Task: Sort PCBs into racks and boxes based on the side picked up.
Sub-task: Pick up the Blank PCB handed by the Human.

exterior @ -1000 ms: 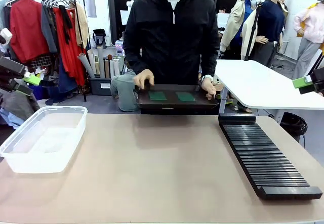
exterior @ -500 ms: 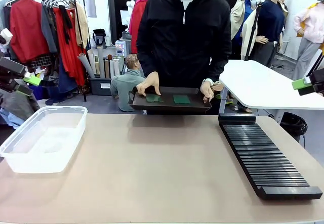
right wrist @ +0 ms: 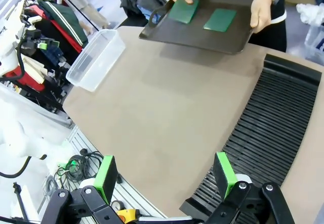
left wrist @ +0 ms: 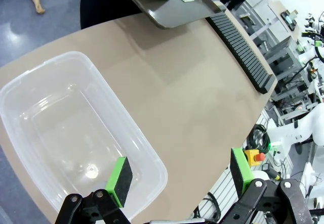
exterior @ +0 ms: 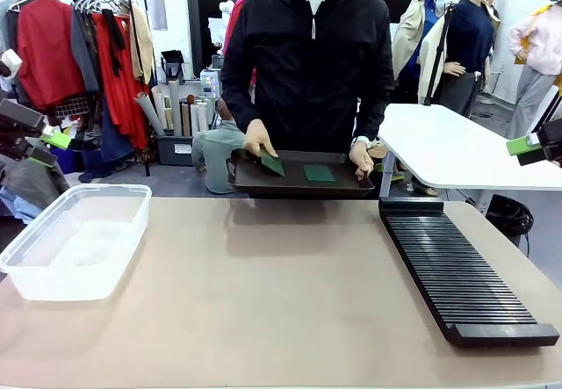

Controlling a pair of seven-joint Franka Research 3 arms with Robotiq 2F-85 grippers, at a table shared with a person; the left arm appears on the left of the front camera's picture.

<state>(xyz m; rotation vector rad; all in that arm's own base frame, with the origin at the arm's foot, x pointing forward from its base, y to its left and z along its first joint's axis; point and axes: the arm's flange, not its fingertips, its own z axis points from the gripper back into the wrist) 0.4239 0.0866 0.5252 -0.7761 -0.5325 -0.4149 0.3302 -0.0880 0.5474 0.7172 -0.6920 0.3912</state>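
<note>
**Both grippers wide open and off the table; two PCBs on the person's tray**

In the left wrist view, the left gripper (left wrist: 180, 176) rises from the bottom edge with its green pads spread wide. It grips nothing and hangs above the near end of the box (left wrist: 45, 67). The right gripper (right wrist: 165, 175) is just as wide in its own wrist view. It also holds nothing and hovers over the near end of the rack (right wrist: 273, 128) and the table edge.

Two PCBs are in view, both dark green and both on the one dark tray (exterior: 299, 187). The person holds this tray at the far edge of the table, at upper centre of the front view. The board at picture left (exterior: 272, 164) sits under the fingers of one hand (exterior: 257, 134) and looks tilted, with one edge raised. The other board (exterior: 319, 173) lies flat just beside it, and the two do not touch. The person's other hand (exterior: 360, 154) grips the tray's right end.

One clear box stands at the left of the table in the front view. One black slotted rack runs along the right, with its raised lip at the far end. Box and rack are well apart, with bare tabletop between them.
</note>
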